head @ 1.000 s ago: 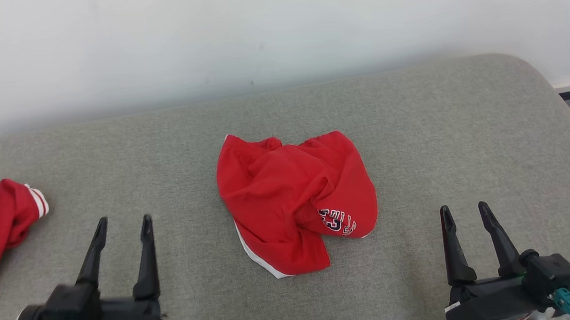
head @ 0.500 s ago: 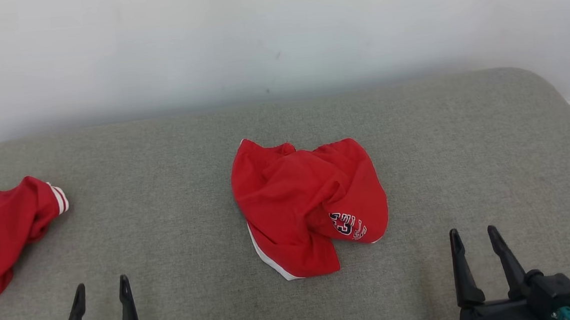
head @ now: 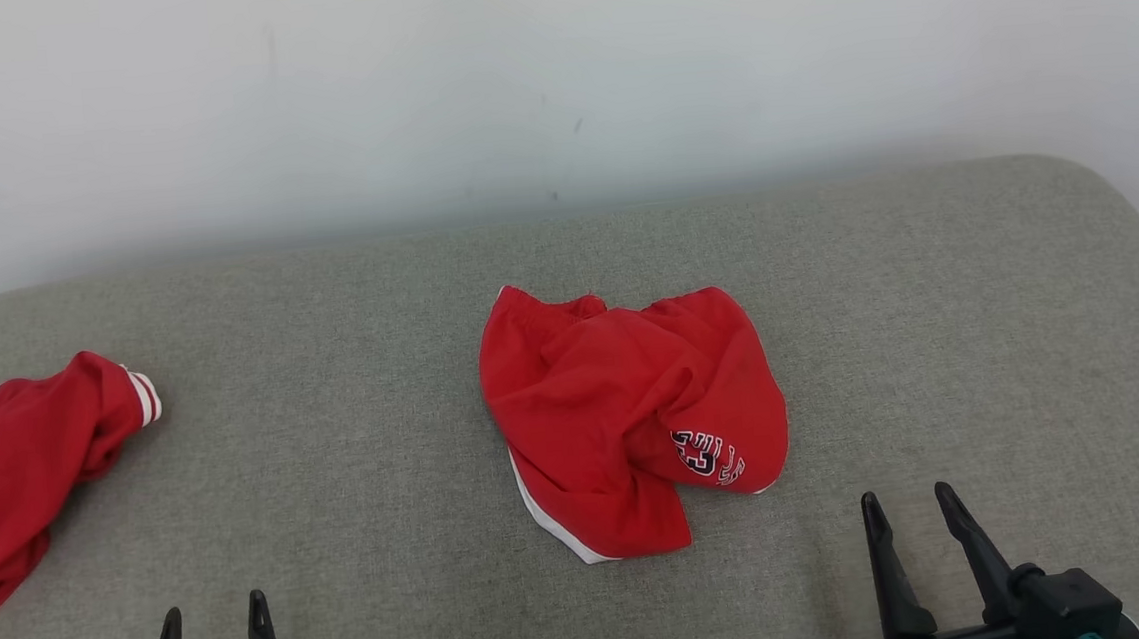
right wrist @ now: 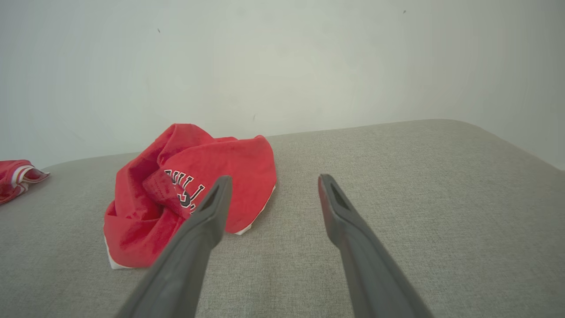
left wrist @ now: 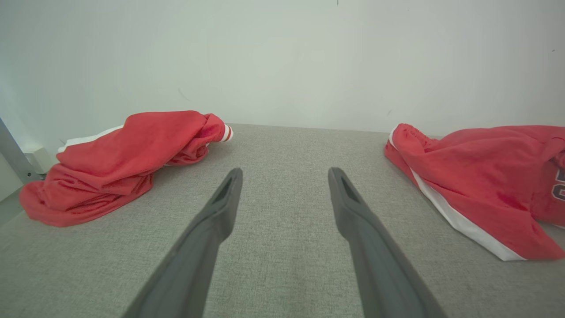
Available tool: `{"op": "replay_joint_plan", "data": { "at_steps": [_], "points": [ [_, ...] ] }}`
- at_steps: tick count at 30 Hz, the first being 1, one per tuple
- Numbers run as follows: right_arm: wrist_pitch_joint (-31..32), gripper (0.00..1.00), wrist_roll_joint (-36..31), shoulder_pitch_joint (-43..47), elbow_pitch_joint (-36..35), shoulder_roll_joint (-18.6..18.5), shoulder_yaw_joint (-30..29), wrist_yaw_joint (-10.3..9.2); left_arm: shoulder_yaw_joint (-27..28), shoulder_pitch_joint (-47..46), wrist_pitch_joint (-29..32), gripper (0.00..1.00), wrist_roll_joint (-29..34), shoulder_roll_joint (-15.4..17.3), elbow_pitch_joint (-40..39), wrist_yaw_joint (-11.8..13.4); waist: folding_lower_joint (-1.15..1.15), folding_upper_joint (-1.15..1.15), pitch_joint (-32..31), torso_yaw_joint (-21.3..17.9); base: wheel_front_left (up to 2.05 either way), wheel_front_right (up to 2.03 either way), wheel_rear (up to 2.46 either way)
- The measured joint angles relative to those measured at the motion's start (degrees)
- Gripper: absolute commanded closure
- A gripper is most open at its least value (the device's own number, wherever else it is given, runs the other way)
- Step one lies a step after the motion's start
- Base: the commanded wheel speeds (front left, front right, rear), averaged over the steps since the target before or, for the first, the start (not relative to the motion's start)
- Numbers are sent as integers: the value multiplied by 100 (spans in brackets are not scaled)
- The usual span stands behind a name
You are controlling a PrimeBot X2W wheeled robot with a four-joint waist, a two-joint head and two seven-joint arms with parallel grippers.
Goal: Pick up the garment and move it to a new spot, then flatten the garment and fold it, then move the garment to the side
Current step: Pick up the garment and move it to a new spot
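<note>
Both spread and empty, left end effector (head: 214, 605) and right end effector (head: 904, 493) sit near the crumpled garment (head: 626, 416) (red, lettered).

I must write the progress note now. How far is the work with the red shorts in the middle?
Done: nothing visible; the red shorts lie crumpled on the grey cushion. In hand: nothing; the left hand and the right hand are open and empty, short of the shorts. Left: pick up, move, flatten, fold, put aside.
</note>
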Motion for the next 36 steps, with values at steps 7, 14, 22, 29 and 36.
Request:
{"op": "replay_joint_plan", "data": {
  "at_steps": [7,14,22,29,36],
  "points": [
    [0,0,0,3,42,-1,123,0,23,0,0,0,127,-64,74,-65,0,0,-30,-8,0,0,0],
    [0,0,1,3,55,-1,158,0,35,0,0,0,166,-80,100,-74,0,0,-50,-9,0,0,0],
    [0,0,12,9,57,-1,160,0,9,3,0,0,163,-85,86,-42,0,0,-47,35,0,0,0],
    [0,0,14,13,55,-1,176,0,-38,27,0,0,153,-87,60,10,0,0,-36,50,0,0,0],
    [0,0,32,12,63,-1,201,0,-68,79,0,0,163,-87,29,35,0,0,-16,51,0,0,0]
  ]
}}
